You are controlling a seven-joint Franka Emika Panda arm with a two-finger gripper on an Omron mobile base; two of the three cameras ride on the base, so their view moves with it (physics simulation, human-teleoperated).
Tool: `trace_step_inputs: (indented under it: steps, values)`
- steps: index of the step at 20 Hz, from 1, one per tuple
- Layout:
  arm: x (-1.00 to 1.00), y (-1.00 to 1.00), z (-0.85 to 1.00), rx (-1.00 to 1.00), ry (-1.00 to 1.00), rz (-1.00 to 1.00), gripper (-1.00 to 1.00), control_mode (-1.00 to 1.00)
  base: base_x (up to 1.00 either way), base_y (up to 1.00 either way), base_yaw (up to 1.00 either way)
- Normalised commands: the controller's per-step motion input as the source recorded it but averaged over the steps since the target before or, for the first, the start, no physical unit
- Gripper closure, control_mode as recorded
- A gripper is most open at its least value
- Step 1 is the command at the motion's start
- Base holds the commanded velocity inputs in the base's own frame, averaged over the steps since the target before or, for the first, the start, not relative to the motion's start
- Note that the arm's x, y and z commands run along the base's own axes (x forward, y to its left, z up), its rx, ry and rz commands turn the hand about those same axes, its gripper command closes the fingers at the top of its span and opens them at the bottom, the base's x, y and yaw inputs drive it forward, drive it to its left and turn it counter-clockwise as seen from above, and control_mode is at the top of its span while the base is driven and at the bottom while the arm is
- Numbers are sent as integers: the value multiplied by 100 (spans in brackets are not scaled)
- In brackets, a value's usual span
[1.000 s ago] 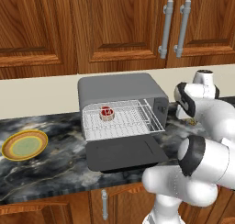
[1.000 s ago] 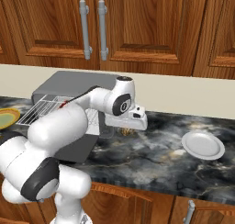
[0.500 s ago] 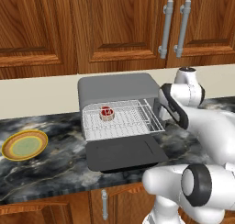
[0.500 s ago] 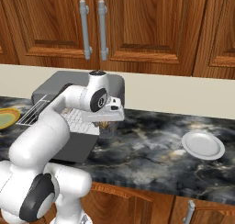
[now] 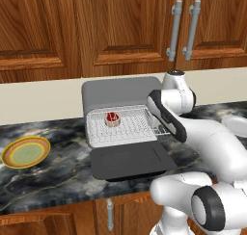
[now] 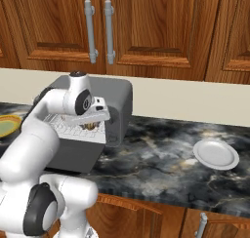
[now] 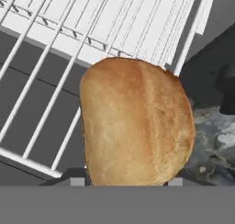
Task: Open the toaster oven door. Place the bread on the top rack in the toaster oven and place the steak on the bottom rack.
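Observation:
The toaster oven (image 5: 116, 89) stands on the counter with its door (image 5: 130, 161) folded down flat in front. A silver wire rack (image 5: 120, 130) is pulled out over the door, and the steak (image 5: 112, 118) lies on the lower rack. My gripper (image 6: 89, 124) hangs over the rack's right end, shut on the bread (image 6: 90, 127). In the hand view the browned loaf (image 7: 135, 122) sits between the fingertips, with the rack's wires (image 7: 55, 44) and the dark door below it. In the left base view my forearm hides the gripper and the bread.
A yellow-green plate (image 5: 25, 152) lies on the dark marble counter left of the oven. A white plate (image 6: 216, 154) lies to the right. Wooden cabinets with grey handles (image 5: 175, 31) hang above.
The arm has swung left, carrying the bread from above the counter right of the oven to over the right end of the pulled-out rack. Steak, rack and door have not moved.

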Motion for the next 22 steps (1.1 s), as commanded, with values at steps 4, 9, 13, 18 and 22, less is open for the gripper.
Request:
trace_step_inputs:
  steps: [4,9,13,18,22]
  values:
    - [-5,67,18,2,0,17,100,-100,0,0,0]
    - [18,56,2,4,0,11,100,-100,0,0,0]
    - [20,45,-10,2,0,9,100,-100,0,0,0]
    - [5,25,-28,0,0,11,100,-100,0,0,0]
    - [0,14,-22,0,0,9,100,-100,0,0,0]
